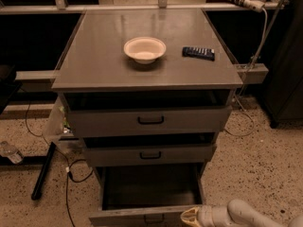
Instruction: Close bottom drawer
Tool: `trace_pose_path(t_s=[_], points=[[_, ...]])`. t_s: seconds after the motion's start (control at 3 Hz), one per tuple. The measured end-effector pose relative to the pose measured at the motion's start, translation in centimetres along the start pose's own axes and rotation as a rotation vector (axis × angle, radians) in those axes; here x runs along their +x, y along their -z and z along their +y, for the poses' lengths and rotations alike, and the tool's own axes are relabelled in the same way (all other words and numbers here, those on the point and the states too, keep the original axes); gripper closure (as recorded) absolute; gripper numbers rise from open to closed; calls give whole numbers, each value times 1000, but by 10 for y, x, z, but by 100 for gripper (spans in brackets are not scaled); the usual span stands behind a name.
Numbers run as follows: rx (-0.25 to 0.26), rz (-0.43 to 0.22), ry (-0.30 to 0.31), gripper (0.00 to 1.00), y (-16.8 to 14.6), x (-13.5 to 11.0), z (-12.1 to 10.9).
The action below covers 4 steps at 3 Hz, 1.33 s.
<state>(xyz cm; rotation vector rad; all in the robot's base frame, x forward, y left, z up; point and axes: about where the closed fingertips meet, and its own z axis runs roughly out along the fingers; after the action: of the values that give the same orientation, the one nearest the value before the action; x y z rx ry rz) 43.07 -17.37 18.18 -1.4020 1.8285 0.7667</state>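
Observation:
The bottom drawer [142, 215] of the grey cabinet is pulled far out, its dark interior showing and its narrow front at the lower edge of the camera view, with the small black handle [152, 218] wholly in view. My gripper [189, 216] sits at the right end of that front, at the bottom of the frame, on a white arm coming in from the lower right. It looks to be touching or nearly touching the drawer front.
The top drawer [150, 120] and middle drawer [150, 154] are slightly open. A white bowl [145, 49] and a black remote [199, 53] lie on the cabinet top. Cables and a bottle [9, 151] lie on the floor at left.

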Motion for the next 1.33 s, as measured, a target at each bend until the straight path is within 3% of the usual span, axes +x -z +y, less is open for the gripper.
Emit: trace_pose_path(t_s=[1.0, 1.33], points=[[0, 0, 0, 12, 0, 0, 0], [-19, -30, 16, 0, -5, -5, -5]])
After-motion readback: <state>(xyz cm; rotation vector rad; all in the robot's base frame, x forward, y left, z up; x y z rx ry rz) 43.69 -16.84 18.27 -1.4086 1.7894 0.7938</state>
